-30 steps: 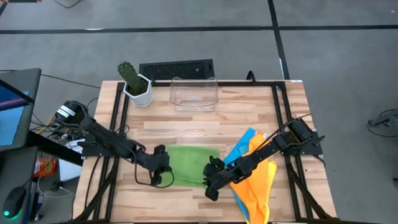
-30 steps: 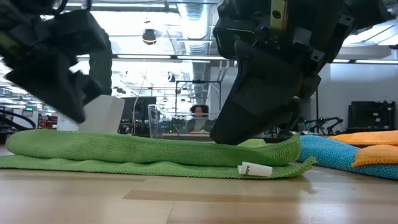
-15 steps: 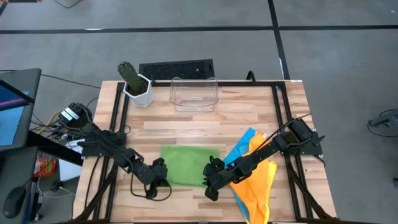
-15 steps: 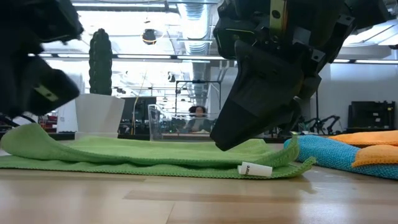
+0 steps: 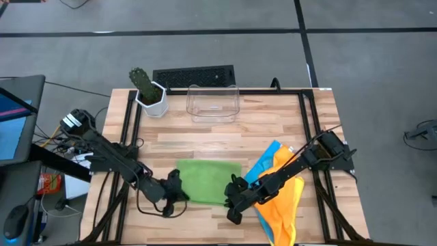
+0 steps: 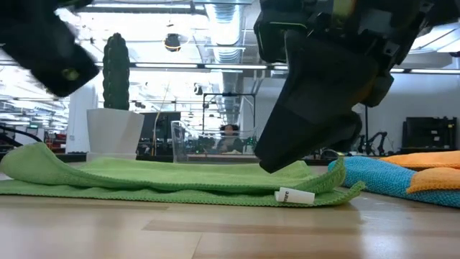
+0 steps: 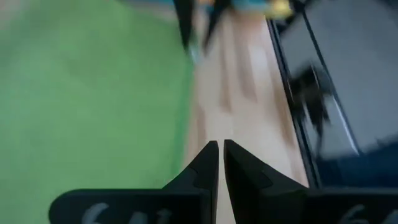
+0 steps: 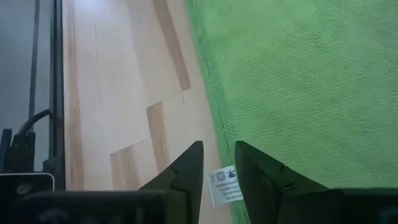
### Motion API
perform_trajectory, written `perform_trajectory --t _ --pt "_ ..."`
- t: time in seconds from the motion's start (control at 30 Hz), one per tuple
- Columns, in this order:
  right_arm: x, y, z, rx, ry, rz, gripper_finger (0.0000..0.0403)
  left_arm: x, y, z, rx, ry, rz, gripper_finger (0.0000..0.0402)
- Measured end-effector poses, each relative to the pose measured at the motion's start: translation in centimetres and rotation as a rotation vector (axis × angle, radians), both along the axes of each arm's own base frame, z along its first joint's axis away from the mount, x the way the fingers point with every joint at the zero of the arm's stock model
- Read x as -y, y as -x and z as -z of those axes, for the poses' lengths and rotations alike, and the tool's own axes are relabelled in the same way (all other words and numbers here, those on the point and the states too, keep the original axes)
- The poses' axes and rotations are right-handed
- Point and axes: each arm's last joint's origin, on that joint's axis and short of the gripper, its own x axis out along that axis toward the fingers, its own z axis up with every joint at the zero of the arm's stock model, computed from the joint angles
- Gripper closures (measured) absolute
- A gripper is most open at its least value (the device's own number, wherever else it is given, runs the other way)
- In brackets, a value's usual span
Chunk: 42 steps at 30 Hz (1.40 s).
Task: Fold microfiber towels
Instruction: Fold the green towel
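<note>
A green towel (image 5: 208, 179) lies folded flat in two layers on the wooden table, a white label (image 6: 295, 195) at its near right corner. My left gripper (image 7: 219, 152) is shut and empty, raised off the table just beyond the towel's near left corner (image 5: 174, 193). My right gripper (image 8: 217, 158) stands open at the label corner (image 5: 232, 198), slanting down from the right. A blue towel (image 5: 268, 160) and an orange towel (image 5: 283, 203) lie bunched to the right, under the right arm. My right gripper slants down onto the green towel's near right corner. One finger (image 8: 255, 168) lies over the towel's edge, the other (image 8: 186, 165) over bare wood, with the label (image 8: 222, 180) between them. Its lower end meets the top layer (image 6: 277, 167); whether it presses there I cannot tell.
At the far edge stand a clear plastic bin (image 5: 213, 102), a potted cactus (image 5: 149, 92) and a dark keyboard (image 5: 193, 75). Black frame rails (image 5: 308, 130) run along the table's sides. Bare wood lies between the bin and the green towel.
My left gripper has drawn back toward the table's near left and risen off the green towel's left edge, staying shut. The towel's upper layer, which bulged along its length, now lies flatter, with only its left end a little raised.
</note>
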Motion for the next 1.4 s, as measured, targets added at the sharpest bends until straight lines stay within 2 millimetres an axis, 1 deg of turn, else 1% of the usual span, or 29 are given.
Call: perform_trajectory --t 0.1,0.17,0.27,0.4,0.5,0.6,0.77,0.87,1.0,1.07,1.1,1.2,1.3,1.33,1.4 --pt "0.0 0.0 0.0 -0.004 -0.018 0.022 0.0285 -0.7 -0.2 0.0 0.046 -0.07 -0.122 0.0386" --pt "-0.1 0.0 0.0 -0.004 -0.035 0.038 0.0285 -1.2 -0.4 0.5 0.042 -0.104 -0.17 0.0386" --pt "-0.1 0.0 0.0 -0.001 -0.041 0.047 0.0285 -1.4 -0.9 1.7 -0.01 -0.124 -0.168 0.0386" --pt "-0.2 0.0 -0.1 0.001 -0.05 0.052 0.0285 -1.0 -1.2 3.7 -0.114 -0.079 -0.142 0.0386" --pt "-0.2 0.0 -0.1 -0.002 -0.062 0.066 0.0285 -0.7 -1.3 4.6 -0.171 -0.021 -0.128 0.0386" --pt "-0.2 0.0 -0.1 -0.003 -0.066 0.071 0.0285 -0.2 -1.1 4.7 -0.192 0.013 -0.094 0.0386" --pt "-0.2 0.0 -0.1 -0.005 -0.063 0.072 0.0285 1.0 -0.7 3.9 -0.182 0.062 -0.049 0.0386" --pt "-0.2 0.0 -0.1 -0.005 -0.062 0.072 0.0285 1.4 -0.1 4.3 -0.223 0.082 -0.063 0.0386" --pt "-0.1 0.0 0.0 -0.005 -0.061 0.073 0.0285 1.8 0.7 4.8 -0.271 0.06 -0.059 0.0386" --pt "-0.1 0.0 0.0 -0.005 -0.06 0.075 0.0285 1.9 0.8 4.5 -0.246 0.052 -0.059 0.0386" --pt "-0.1 0.0 0.0 -0.004 -0.061 0.076 0.0285 1.8 0.9 4.0 -0.224 0.051 -0.065 0.0386" --pt "0.2 -0.1 -0.6 0.005 -0.071 0.09 0.0285 1.3 1.0 1.6 -0.112 0.074 -0.095 0.0386" --pt "0.6 -0.2 -1.3 0.017 -0.066 0.106 0.0285 0.2 1.3 -0.6 0.005 0.016 -0.158 0.0386" --pt "0.7 -0.1 -1.5 0.017 -0.057 0.115 0.0285 -0.2 1.5 -1.0 0.026 -0.017 -0.189 0.0386" --pt "1.1 -0.1 -1.7 0.006 -0.042 0.128 0.0285 -1.0 1.7 -0.9 0.012 -0.092 -0.241 0.0386"
